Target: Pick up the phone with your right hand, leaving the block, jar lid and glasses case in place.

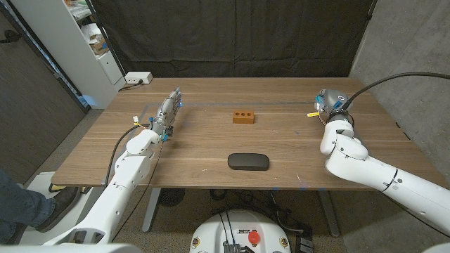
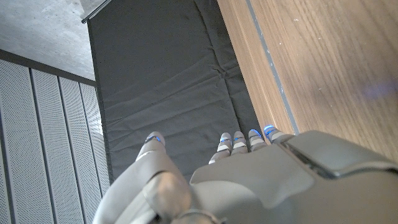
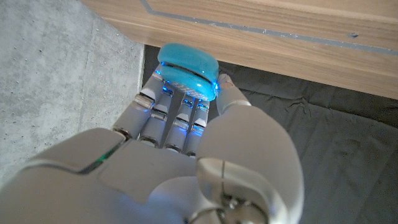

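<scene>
Across the tabletop (image 1: 105,151), found nothing plainly readable as the phone. Only a dark rounded oblong (image 1: 247,161), phone or glasses case impossible to tell, lay long axis side to side near the front edge, with the block (image 1: 243,117) behind it at mid-table. Judged it well apart from both hands and about equally far from each, forward and inward of the right hand (image 1: 330,107), while the left hand (image 1: 169,112) stood empty with fingers straight. Saw the right hand near the far right corner, fingers and thumb closed around a cyan rounded piece (image 3: 188,70), possibly the jar lid.
</scene>
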You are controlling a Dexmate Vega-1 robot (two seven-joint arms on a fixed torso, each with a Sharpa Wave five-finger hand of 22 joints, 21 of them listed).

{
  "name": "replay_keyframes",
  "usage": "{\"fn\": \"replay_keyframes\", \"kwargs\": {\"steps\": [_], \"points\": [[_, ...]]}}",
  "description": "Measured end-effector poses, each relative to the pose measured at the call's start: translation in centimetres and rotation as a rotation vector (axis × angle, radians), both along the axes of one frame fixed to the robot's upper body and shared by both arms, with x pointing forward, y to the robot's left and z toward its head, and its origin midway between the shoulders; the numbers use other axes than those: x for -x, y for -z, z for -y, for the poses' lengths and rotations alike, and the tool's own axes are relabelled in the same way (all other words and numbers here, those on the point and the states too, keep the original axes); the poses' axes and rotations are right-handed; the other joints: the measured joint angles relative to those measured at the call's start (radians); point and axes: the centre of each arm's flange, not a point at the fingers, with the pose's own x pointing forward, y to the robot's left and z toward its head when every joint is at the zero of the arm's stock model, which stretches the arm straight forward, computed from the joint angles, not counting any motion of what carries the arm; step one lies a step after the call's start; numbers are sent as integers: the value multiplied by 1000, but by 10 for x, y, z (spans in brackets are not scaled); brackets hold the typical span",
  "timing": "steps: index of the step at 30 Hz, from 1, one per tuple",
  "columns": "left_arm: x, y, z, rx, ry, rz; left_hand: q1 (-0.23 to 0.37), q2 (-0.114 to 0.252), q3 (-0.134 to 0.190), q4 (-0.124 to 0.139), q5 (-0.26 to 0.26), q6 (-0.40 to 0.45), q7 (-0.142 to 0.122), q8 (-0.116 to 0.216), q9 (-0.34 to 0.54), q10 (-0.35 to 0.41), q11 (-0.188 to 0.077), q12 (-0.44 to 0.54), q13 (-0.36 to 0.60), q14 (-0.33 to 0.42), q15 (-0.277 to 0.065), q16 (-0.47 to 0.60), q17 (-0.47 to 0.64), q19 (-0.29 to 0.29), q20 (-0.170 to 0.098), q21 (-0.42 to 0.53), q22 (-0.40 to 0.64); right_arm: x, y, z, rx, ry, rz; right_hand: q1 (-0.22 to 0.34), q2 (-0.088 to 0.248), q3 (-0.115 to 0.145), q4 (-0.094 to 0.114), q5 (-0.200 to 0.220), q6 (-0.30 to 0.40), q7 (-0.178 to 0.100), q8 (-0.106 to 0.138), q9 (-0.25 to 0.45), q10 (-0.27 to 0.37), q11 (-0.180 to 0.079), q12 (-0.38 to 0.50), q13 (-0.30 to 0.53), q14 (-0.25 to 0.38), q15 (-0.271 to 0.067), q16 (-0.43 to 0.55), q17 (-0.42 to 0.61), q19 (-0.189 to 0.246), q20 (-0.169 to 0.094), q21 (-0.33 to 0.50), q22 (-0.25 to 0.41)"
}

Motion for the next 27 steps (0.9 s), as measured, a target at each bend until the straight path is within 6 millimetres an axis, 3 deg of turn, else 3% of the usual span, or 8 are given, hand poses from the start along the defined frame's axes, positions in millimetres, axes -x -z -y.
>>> {"fn": "replay_keyframes", "kwargs": {"steps": [27], "points": [[-3,-3,-4,7,9,14,0,0,-4,-4,0,4,4,0,0,0,0,0,0,0,0,0,0,0,0,0,0,27,-32,-7,26,5,42,-5,-4,0,0,4,18,-7,3,0,21,-8,5,0,21,0,-4,1,3,4,-8,0]]}}
